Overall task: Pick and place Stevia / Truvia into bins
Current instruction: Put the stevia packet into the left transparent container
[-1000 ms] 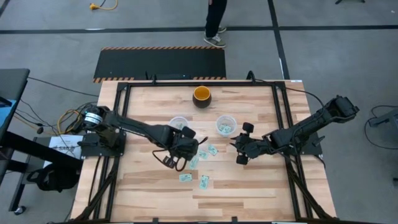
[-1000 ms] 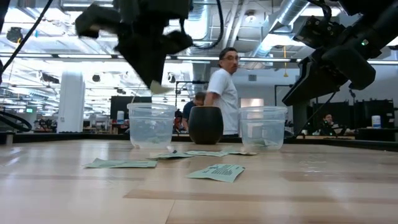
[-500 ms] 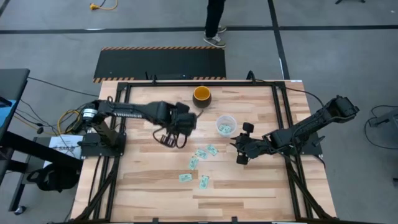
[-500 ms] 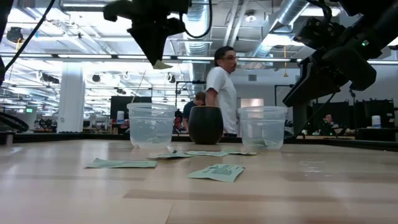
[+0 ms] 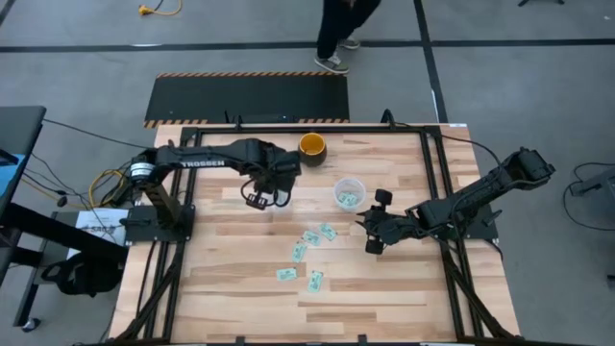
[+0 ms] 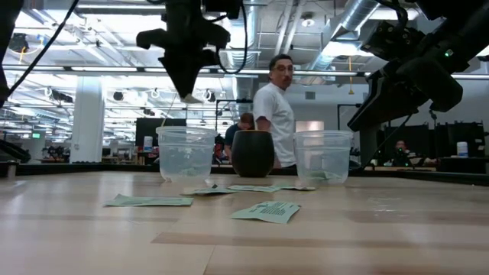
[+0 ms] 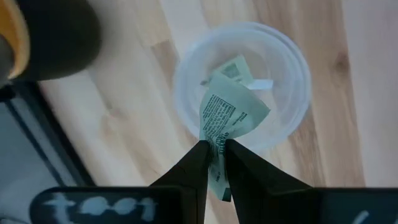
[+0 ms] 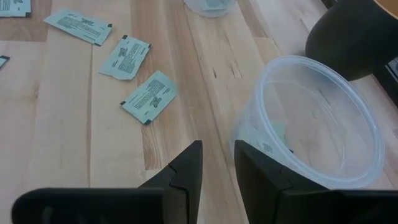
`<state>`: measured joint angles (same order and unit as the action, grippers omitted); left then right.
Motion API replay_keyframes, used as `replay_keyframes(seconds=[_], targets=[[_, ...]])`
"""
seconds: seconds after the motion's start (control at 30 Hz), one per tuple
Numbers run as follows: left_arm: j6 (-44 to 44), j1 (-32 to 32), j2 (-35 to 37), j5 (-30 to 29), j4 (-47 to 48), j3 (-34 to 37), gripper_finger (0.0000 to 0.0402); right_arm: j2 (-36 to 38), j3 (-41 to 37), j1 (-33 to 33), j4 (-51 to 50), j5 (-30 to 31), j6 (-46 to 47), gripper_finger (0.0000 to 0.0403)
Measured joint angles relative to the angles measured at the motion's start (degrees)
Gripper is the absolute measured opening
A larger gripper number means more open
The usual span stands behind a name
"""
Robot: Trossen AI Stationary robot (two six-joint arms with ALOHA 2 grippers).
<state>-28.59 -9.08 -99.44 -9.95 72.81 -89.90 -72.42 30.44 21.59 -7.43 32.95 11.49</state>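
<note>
Two clear cups on our table: the left gripper (image 7: 214, 149) hangs right above the left cup (image 7: 241, 84), fingers pinched tight on a green-and-white Stevia sachet (image 7: 229, 118) dangling over the cup's mouth, where another sachet (image 7: 234, 68) already lies at the bottom. Our right gripper (image 8: 217, 163) waits just beside the right cup (image 8: 317, 118), fingers narrowly parted and gripping nothing. Five loose sachets (image 5: 315, 234) lie on the wooden table (image 5: 231, 288) between the arms. The dark orange-lined bowl (image 5: 311, 148) sits behind the cups.
</note>
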Motion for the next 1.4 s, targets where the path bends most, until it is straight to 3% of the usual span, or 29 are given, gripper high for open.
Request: replay_keyframes(seconds=[0.17,0.63,0.77,0.93,1.03,1.27,1.4], targets=[[-0.6,0.1,0.0,0.7,-0.6,2.0,0.0055,0.0,0.0,0.0,0.0,0.0,0.0,0.0087],[4.1,0.3,0.0,2.4,-4.9,4.3,0.017,0.0,0.0,0.0,0.1,0.0,0.0,0.0087],[6.7,0.3,0.0,7.3,-4.1,4.3,0.0176,0.0,0.0,0.0,0.2,0.0,0.0,0.0087],[9.0,0.3,2.1,21.0,-3.8,4.3,0.0177,0.0,0.0,0.0,0.2,0.0,0.1,0.0087],[10.5,0.9,4.6,26.1,-5.5,4.3,0.0177,0.0,0.0,0.0,0.2,-0.1,0.1,0.0087],[16.5,4.1,11.6,26.5,-9.4,4.5,0.0177,0.0,0.0,0.0,0.2,-2.3,0.8,0.0087],[21.4,7.1,16.1,23.4,-14.7,7.6,0.0177,0.0,0.0,0.0,0.2,-2.9,1.1,0.0087]])
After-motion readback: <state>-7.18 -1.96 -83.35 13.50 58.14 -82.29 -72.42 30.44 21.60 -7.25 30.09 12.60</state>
